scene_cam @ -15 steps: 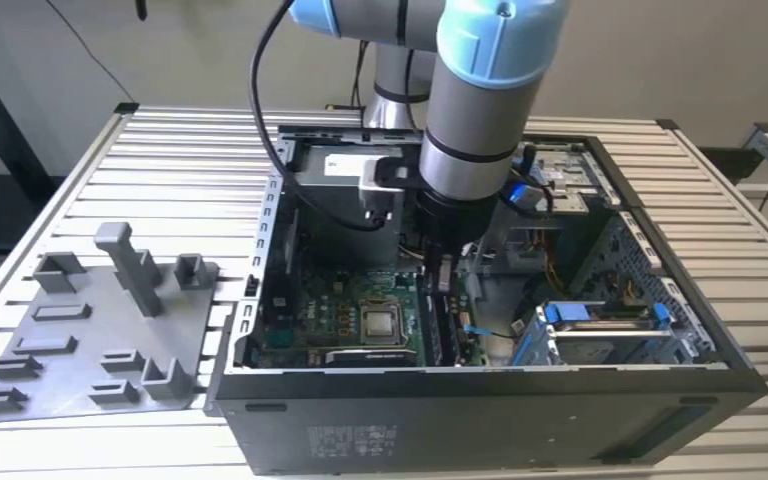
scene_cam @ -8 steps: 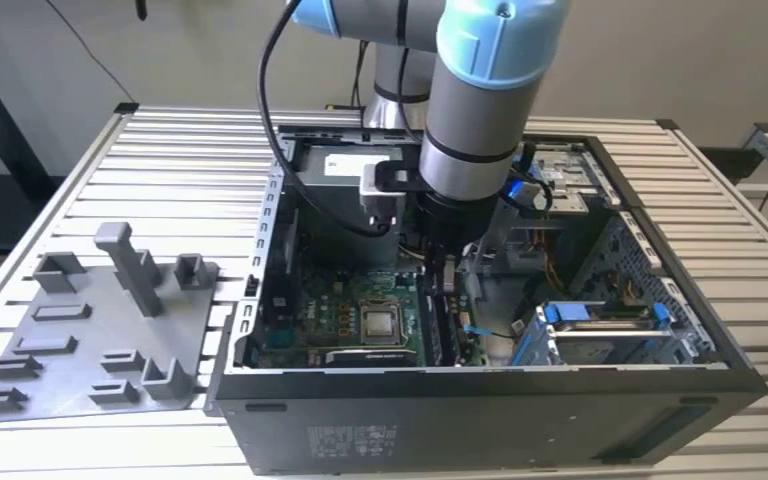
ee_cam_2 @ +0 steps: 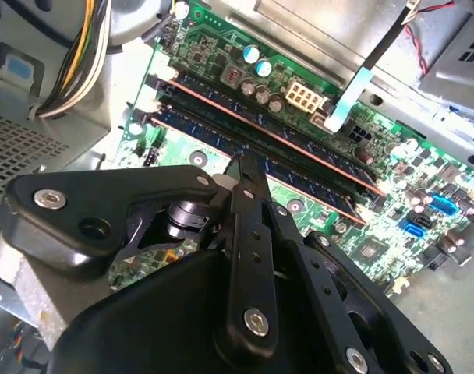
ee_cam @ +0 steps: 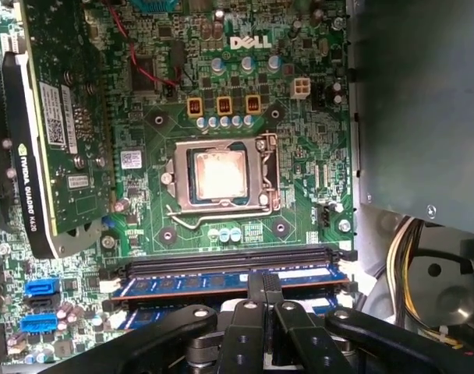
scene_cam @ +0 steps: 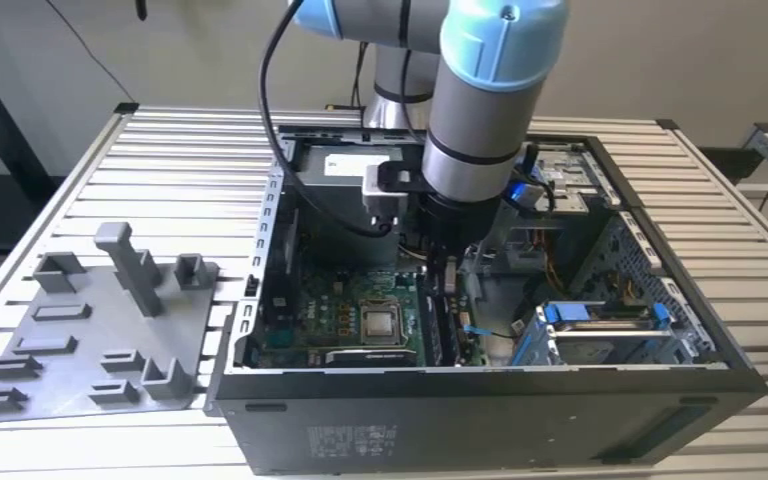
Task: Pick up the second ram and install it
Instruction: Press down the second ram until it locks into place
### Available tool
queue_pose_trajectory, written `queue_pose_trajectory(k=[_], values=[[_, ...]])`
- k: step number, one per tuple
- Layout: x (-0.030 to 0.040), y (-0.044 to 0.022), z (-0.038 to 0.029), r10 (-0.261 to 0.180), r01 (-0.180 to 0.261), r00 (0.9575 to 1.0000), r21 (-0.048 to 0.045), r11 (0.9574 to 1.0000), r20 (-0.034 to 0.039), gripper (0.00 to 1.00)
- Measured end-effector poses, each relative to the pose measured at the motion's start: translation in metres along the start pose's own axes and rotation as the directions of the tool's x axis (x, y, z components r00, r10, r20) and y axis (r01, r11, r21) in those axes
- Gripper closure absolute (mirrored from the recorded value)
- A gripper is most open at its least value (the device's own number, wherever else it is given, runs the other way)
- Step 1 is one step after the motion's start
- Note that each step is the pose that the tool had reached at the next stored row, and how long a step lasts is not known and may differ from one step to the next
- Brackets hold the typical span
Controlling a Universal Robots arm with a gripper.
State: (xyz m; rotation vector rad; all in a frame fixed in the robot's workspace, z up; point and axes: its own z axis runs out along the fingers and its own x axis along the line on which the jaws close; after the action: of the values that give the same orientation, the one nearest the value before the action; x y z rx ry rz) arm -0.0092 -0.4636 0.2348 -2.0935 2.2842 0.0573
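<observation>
The second ram (ee_cam: pixel 182 283) is a dark blue stick with black chips, standing on edge in a motherboard slot inside the open computer case (scene_cam: pixel 491 390). It also shows in the second wrist view (ee_cam_2: pixel 311 193). My gripper (ee_cam: pixel 265 285) reaches straight down into the case (scene_cam: pixel 444 285). Its black fingers are shut together, and their tips (ee_cam_2: pixel 245 167) sit at the stick's upper edge near its middle. Another stick (ee_cam: pixel 147 315) stands beyond an empty black slot on the side away from the processor socket.
An empty black slot (ee_cam: pixel 229 261) lies between the second ram and the processor socket (ee_cam: pixel 217 175). A graphics card (ee_cam: pixel 58 117) stands on the board. Blue drive clips (scene_cam: pixel 598 315) and cables (ee_cam_2: pixel 81 54) crowd the case. A grey fixture plate (scene_cam: pixel 91 330) with a tall post (scene_cam: pixel 124 265) lies beside it.
</observation>
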Motion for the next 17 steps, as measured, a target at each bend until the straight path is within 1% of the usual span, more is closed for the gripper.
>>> queue_pose_trajectory(k=[3, 7, 10, 12, 17], values=[[0.0043, -0.0025, 0.0001, 0.000, 0.000, 1.0000, -0.0067, 1.0000, -0.0007, 0.89], [0.0129, -0.0034, 0.0000, 0.001, -0.001, 1.0000, -0.0101, 0.9999, -0.0011, 0.89], [0.0175, -0.0039, 0.0001, 0.001, -0.001, 1.0000, -0.0120, 0.9999, -0.0012, 0.89], [0.0181, -0.0039, 0.0008, 0.001, -0.001, 1.0000, -0.0125, 0.9999, -0.0010, 0.89], [0.0187, -0.0039, 0.0093, 0.001, -0.001, 1.0000, -0.0127, 0.9999, -0.0017, 0.89]])
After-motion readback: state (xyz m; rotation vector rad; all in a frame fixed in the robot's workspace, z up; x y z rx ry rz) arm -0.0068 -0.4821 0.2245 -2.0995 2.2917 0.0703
